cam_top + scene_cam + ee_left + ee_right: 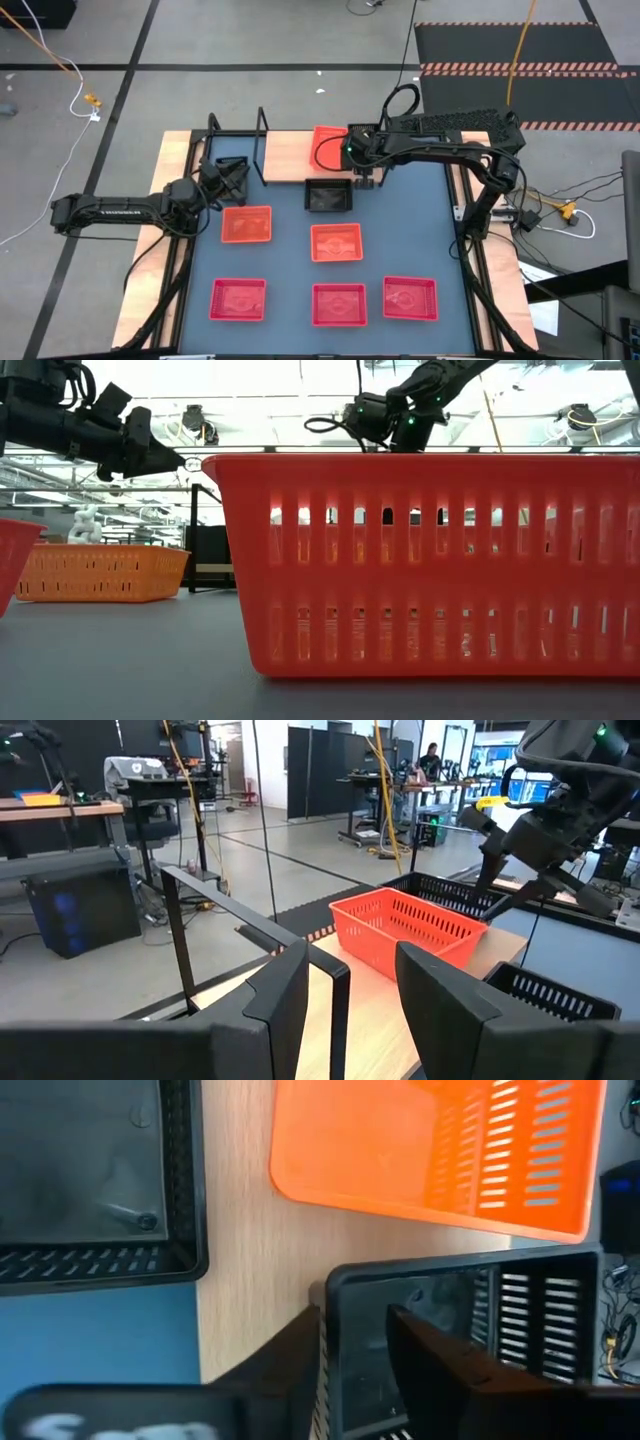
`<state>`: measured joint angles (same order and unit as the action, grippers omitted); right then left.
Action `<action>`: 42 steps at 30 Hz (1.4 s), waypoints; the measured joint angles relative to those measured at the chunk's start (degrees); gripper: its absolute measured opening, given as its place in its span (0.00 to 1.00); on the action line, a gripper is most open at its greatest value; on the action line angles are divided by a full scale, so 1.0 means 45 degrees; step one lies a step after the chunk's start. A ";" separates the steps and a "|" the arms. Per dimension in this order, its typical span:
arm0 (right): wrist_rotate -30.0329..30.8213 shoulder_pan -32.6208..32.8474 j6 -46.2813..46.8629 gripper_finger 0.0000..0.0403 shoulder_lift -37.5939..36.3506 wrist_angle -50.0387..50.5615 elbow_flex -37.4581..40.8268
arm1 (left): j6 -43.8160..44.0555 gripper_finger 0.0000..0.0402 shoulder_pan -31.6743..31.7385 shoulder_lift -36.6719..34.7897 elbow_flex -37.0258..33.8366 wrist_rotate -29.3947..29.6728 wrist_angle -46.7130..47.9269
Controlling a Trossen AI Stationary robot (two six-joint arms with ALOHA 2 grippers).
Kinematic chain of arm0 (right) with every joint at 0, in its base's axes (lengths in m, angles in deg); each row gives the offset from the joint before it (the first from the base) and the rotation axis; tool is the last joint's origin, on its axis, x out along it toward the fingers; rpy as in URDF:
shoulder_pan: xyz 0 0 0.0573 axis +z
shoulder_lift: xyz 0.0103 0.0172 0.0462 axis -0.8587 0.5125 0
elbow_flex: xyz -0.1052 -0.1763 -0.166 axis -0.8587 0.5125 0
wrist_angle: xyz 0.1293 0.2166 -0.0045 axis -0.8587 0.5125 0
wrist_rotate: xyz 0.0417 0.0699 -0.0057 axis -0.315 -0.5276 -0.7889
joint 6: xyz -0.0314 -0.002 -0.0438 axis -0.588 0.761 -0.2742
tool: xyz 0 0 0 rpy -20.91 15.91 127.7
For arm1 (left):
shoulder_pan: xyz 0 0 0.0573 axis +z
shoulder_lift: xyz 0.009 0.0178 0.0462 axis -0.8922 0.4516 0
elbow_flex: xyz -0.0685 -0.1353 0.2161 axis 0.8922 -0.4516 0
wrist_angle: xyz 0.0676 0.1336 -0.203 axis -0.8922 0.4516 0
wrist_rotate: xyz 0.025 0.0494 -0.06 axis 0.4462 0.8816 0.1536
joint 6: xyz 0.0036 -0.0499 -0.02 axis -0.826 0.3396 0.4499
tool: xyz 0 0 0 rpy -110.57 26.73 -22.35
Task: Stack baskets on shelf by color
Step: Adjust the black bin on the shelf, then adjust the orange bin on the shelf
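Observation:
The shelf (285, 160) lies along the table's far edge. On it stand an orange basket (328, 148) and, to its right, a black basket (470, 1330) that my right arm hides in the high view. My right gripper (350, 1360) slants down over this black basket and is closing. One finger is outside the basket's short wall (332, 1295) and the other is inside it. A second black basket (328, 195) sits on the table against the shelf's near edge. My left gripper (215, 185) waits open and level near the shelf's left end.
Several orange and pinkish-red baskets stand on the blue tabletop: two orange ones (246, 224) (336, 242) and three red ones along the near edge (238, 300) (340, 305) (410, 298). Black wire uprights (262, 140) rise from the shelf's left part.

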<state>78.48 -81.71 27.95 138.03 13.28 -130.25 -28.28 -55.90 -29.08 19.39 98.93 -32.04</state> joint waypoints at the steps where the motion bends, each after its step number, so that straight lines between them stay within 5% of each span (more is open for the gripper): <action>1: -0.0009 0.0004 0.0049 0.22 -0.0018 0.0104 0.0000 | 0.0000 0.38 0.0003 0.0003 0.0000 0.0000 0.0005; 11: -0.0450 0.0033 0.1544 0.02 -0.0046 0.0449 0.0000 | -0.0039 0.38 0.0003 0.0003 0.0000 0.0001 -0.0005; 34: -0.0635 0.0621 0.2286 0.11 -0.0779 0.1126 0.0000 | -0.0034 0.38 -0.0002 0.0002 0.0005 0.0005 -0.0015; 42: -0.0657 0.0616 0.2278 0.24 -0.1598 -0.1381 0.0000 | -0.0019 0.38 -0.0002 0.0003 0.0005 0.0005 -0.0015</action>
<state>75.52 -78.94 38.20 130.84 7.07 -130.25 -28.37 -55.91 -29.07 19.41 98.95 -32.11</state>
